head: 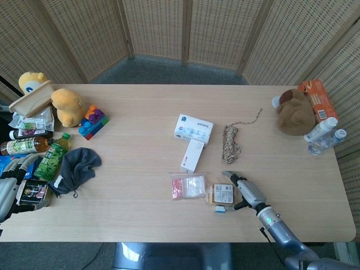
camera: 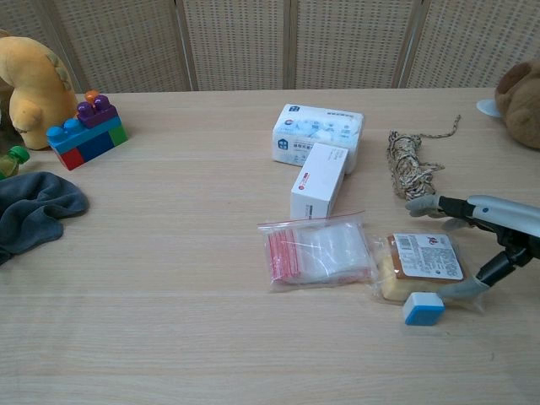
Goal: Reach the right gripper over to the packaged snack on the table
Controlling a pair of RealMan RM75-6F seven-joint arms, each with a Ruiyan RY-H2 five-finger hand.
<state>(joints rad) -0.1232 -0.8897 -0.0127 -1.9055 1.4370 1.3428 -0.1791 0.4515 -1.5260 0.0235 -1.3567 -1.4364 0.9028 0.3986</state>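
The packaged snack [head: 223, 193] [camera: 422, 266], a yellowish cake in clear wrap with a white label, lies flat near the table's front edge. My right hand [head: 245, 192] [camera: 488, 229] is just to its right, held low with the fingers spread. The upper fingers [camera: 424, 204] reach past the snack's far edge, and the thumb [camera: 458, 291] sits at its near right corner, close to the wrapper. Nothing is gripped. My left hand [head: 10, 187] rests at the table's far left edge with fingers apart, holding nothing.
A small blue block [camera: 423, 309] lies right in front of the snack, and a clear zip bag [camera: 316, 251] touches its left side. Behind them are a white box [camera: 320, 180], a tissue pack [camera: 317, 133] and a rope bundle [camera: 409, 169]. Bottles, toys and a grey cloth [head: 76, 167] crowd the left.
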